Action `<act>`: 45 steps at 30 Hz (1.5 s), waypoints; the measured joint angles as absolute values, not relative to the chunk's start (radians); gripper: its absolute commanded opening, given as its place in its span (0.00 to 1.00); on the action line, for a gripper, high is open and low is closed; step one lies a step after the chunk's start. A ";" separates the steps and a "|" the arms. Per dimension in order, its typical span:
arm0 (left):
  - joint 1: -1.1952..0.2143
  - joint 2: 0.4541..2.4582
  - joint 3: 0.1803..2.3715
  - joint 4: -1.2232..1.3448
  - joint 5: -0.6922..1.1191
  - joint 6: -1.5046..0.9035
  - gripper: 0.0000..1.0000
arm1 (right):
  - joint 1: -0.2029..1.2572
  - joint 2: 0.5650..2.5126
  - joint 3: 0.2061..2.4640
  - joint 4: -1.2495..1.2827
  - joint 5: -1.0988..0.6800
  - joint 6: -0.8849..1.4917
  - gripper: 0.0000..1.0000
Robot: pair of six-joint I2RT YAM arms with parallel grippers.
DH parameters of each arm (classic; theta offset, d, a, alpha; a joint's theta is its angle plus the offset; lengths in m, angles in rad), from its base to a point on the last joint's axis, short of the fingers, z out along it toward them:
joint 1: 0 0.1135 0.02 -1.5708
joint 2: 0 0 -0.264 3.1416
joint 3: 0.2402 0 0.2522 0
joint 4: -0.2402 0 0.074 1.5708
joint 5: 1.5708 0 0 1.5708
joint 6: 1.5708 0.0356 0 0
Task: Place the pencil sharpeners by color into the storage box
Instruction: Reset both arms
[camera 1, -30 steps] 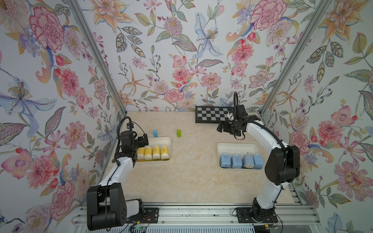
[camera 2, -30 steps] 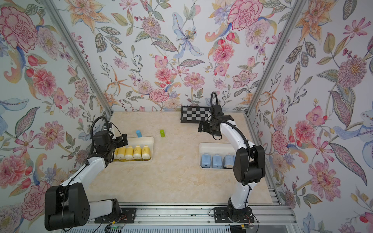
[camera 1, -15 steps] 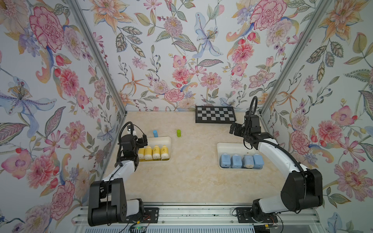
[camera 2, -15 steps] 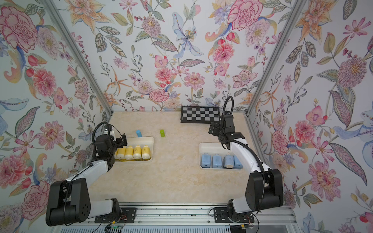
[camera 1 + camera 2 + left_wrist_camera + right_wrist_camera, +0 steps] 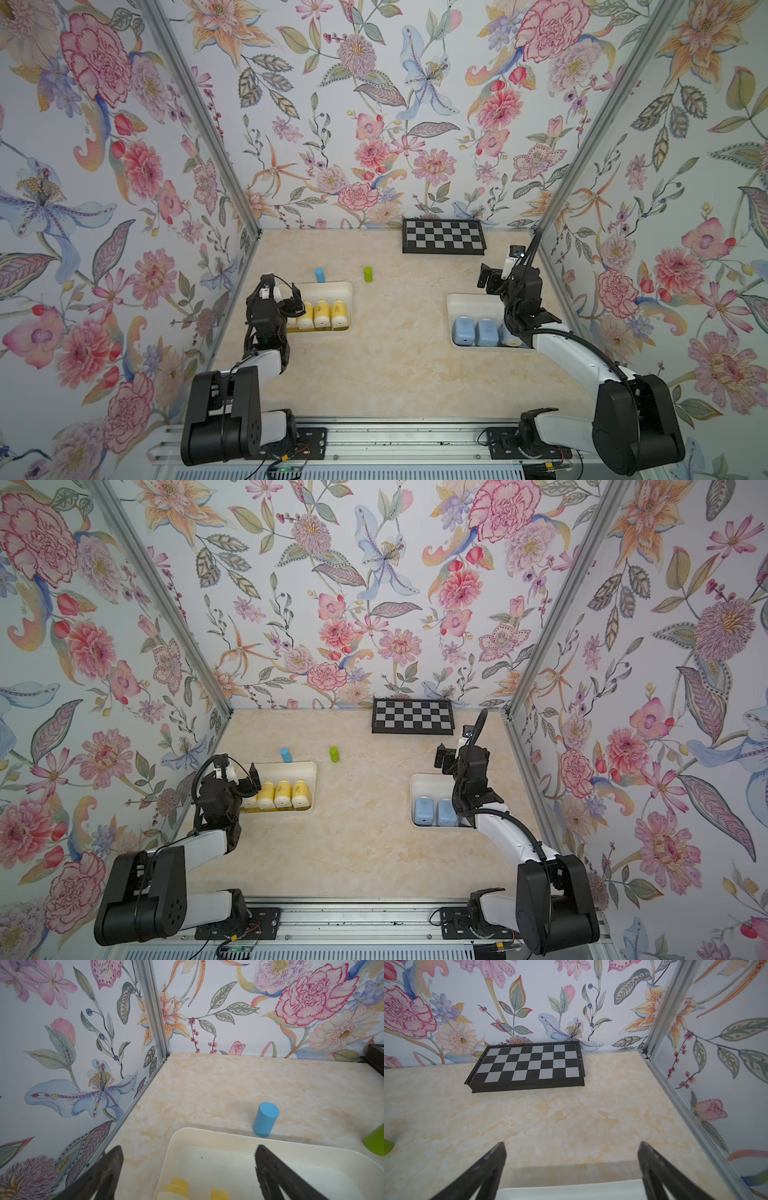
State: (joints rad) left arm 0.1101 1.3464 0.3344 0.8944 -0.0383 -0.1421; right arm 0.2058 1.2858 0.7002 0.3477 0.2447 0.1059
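Note:
A row of yellow pencil sharpeners (image 5: pixel 322 313) (image 5: pixel 282 793) lies in the left cream storage box (image 5: pixel 332 284); its left end is hidden under my left gripper (image 5: pixel 291 300) (image 5: pixel 250 781). The left wrist view shows that gripper (image 5: pixel 189 1157) open and empty above the box's far left corner, with yellow sharpeners (image 5: pixel 179 1185) just below it. Light blue pencil sharpeners (image 5: pixel 476 331) (image 5: pixel 434 811) lie in the right cream storage box (image 5: pixel 469 297), partly covered by my right arm. My right gripper (image 5: pixel 490 279) (image 5: pixel 571 1153) hangs open and empty over the far rim (image 5: pixel 571 1188) of that box.
A small blue cylinder (image 5: pixel 319 274) (image 5: pixel 266 1119) stands just behind the left box, and a green cylinder (image 5: pixel 368 274) (image 5: pixel 376 1144) stands to its right. A folded chessboard (image 5: pixel 444 241) (image 5: pixel 527 1066) lies against the back wall. Patterned walls close in on both sides.
My right arm has drawn back from beside the chessboard to the right box, its elbow swinging out to the right. The left arm has pulled back slightly. Both grippers stayed open.

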 measured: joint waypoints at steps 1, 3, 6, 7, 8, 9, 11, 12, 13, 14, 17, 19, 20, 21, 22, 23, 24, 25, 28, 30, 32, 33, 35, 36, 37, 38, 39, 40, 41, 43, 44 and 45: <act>0.110 1.361 0.324 0.919 -0.042 -0.142 0.99 | 0.202 1.291 0.692 0.360 0.245 0.104 1.00; 0.110 1.387 0.303 0.971 -0.054 -0.143 0.99 | 0.195 1.301 0.678 0.373 0.248 0.101 1.00; 0.110 1.423 0.280 1.042 -0.062 -0.143 0.99 | 0.187 1.311 0.657 0.392 0.255 0.093 1.00; 0.109 1.430 0.274 1.054 -0.065 -0.143 0.99 | 0.185 1.313 0.648 0.402 0.255 0.090 1.00; 0.108 1.433 0.268 1.072 -0.065 -0.142 0.99 | 0.183 1.316 0.638 0.416 0.256 0.088 1.00; 0.106 1.433 0.262 1.085 -0.065 -0.142 0.99 | 0.182 1.319 0.628 0.429 0.257 0.085 1.00; 0.104 1.433 0.245 1.126 -0.064 -0.142 0.99 | 0.180 1.330 0.606 0.455 0.262 0.077 1.00; 0.104 1.433 0.234 1.148 -0.062 -0.142 0.99 | 0.180 1.335 0.597 0.463 0.263 0.072 1.00; 0.104 1.433 0.220 1.174 -0.060 -0.142 0.99 | 0.180 1.339 0.587 0.469 0.269 0.065 1.00; 0.104 1.433 0.205 1.198 -0.056 -0.141 0.99 | 0.180 1.340 0.573 0.479 0.274 0.059 1.00; 0.104 1.433 0.176 1.247 -0.048 -0.138 0.99 | 0.179 1.333 0.521 0.517 0.290 0.041 1.00; 0.104 1.433 0.175 1.269 -0.038 -0.138 0.99 | 0.174 1.324 0.492 0.527 0.298 0.031 1.00; 0.104 1.433 0.175 1.278 -0.036 -0.138 0.99 | 0.168 1.320 0.479 0.534 0.300 0.023 1.00; 0.104 1.433 0.175 1.284 -0.034 -0.138 0.99 | 0.162 1.318 0.470 0.540 0.304 0.016 1.00; 0.104 1.433 0.175 1.290 -0.032 -0.138 0.99 | 0.154 1.318 0.462 0.551 0.305 0.010 1.00; 0.104 1.434 0.175 1.298 -0.029 -0.137 0.99 | 0.145 1.317 0.454 0.561 0.305 0.004 1.00; 0.104 1.434 0.175 1.305 -0.022 -0.134 0.99 | 0.138 1.317 0.447 0.572 0.304 0.001 1.00; 0.104 1.437 0.175 1.316 -0.009 -0.130 0.99 | 0.128 1.317 0.437 0.584 0.303 -0.004 1.00; 0.091 1.459 0.157 1.354 0.015 -0.111 0.99 | 0.103 1.319 0.411 0.628 0.288 -0.009 1.00; 0.075 1.484 0.148 1.378 0.019 -0.100 1.00 | 0.091 1.328 0.397 0.658 0.275 -0.013 1.00; 0.065 1.525 0.140 1.415 0.019 -0.093 1.00 | 0.083 1.340 0.381 0.690 0.261 -0.015 1.00; 0.065 1.535 0.139 1.417 0.019 -0.091 0.99 | 0.080 1.344 0.373 0.702 0.256 -0.017 1.00; 0.064 1.541 0.137 1.420 0.018 -0.088 0.99 | 0.073 1.349 0.355 0.734 0.241 -0.019 1.00; 0.064 1.541 0.137 1.425 0.018 -0.086 0.99 | 0.068 1.349 0.348 0.747 0.234 -0.019 1.00; 0.064 1.541 0.137 1.430 0.018 -0.085 0.99 | 0.062 1.349 0.342 0.761 0.226 -0.019 1.00; 0.064 1.541 0.137 1.432 0.017 -0.085 0.99 | 0.056 1.351 0.336 0.778 0.220 -0.019 1.00; 0.064 1.541 0.137 1.433 0.016 -0.085 0.99 | 0.053 1.353 0.332 0.792 0.217 -0.019 1.00; 0.063 1.541 0.137 1.434 0.015 -0.085 0.99 | 0.049 1.357 0.329 0.804 0.213 -0.019 1.00; 0.062 1.541 0.137 1.433 0.014 -0.085 0.99 | 0.046 1.360 0.326 0.815 0.209 -0.019 1.00; 0.059 1.541 0.138 1.434 0.012 -0.085 0.99 | 0.041 1.369 0.318 0.846 0.200 -0.015 1.00; 0.059 1.541 0.138 1.433 0.011 -0.085 0.99 | 0.036 1.375 0.313 0.863 0.191 -0.013 1.00; 0.059 1.541 0.138 1.434 0.011 -0.085 1.00 | 0.032 1.384 0.311 0.877 0.186 -0.011 1.00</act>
